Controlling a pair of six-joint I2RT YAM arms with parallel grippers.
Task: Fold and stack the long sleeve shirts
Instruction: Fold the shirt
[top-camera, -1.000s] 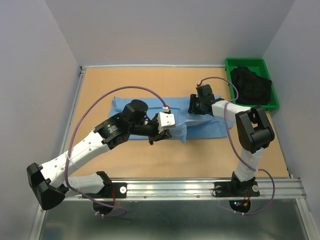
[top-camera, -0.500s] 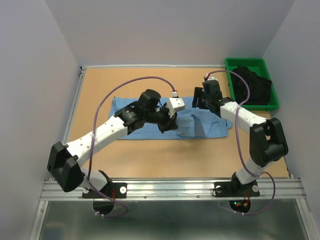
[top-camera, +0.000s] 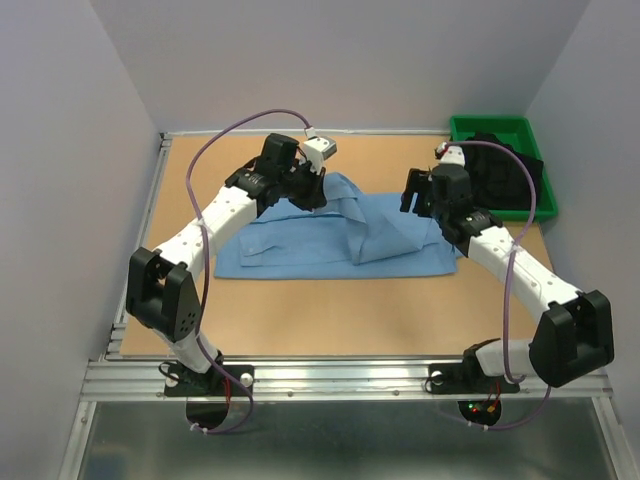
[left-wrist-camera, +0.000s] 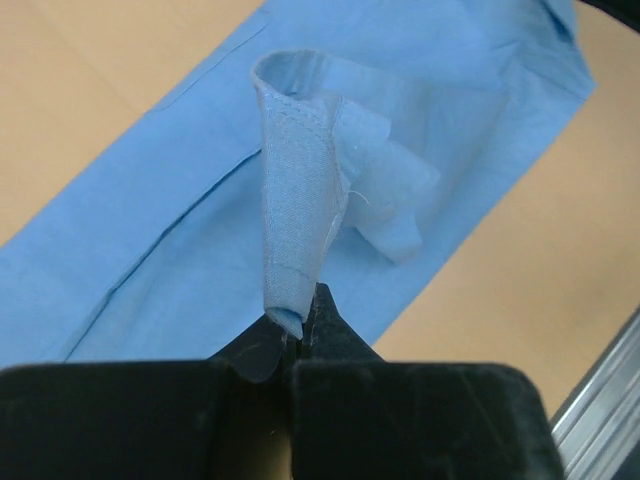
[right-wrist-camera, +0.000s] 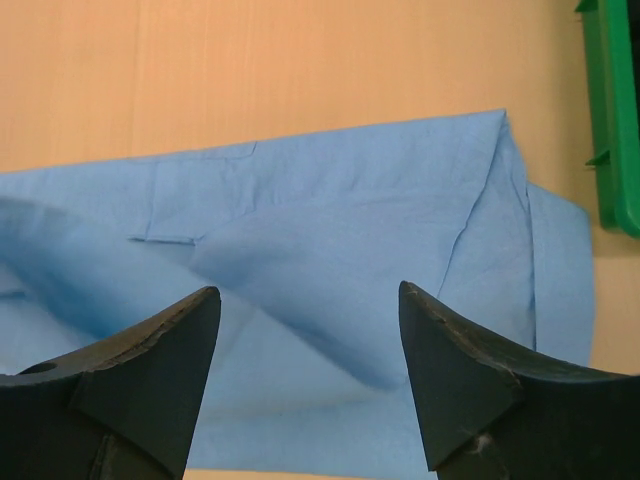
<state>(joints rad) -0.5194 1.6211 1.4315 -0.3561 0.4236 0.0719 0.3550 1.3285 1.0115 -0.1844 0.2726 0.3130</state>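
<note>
A light blue long sleeve shirt (top-camera: 300, 245) lies spread flat across the middle of the table, partly folded. My left gripper (top-camera: 318, 196) is at the shirt's back edge. It is shut on a cuffed sleeve end (left-wrist-camera: 295, 200), which stands up from the closed jaw tips (left-wrist-camera: 300, 322) above the shirt body (left-wrist-camera: 150, 230). My right gripper (top-camera: 412, 198) hovers over the shirt's right part. Its fingers (right-wrist-camera: 180, 340) are wide apart and empty, with shirt cloth (right-wrist-camera: 330, 230) below my right gripper (right-wrist-camera: 307, 295).
A green bin (top-camera: 462, 130) with dark clothes (top-camera: 505, 170) stands at the back right corner; its edge shows in the right wrist view (right-wrist-camera: 612, 120). Bare wooden table (top-camera: 330, 315) lies in front of the shirt. Purple cables arc over both arms.
My left arm has swung from the shirt's front middle to its back edge, carrying the sleeve end with it. My right gripper has moved right and back, still over the cloth.
</note>
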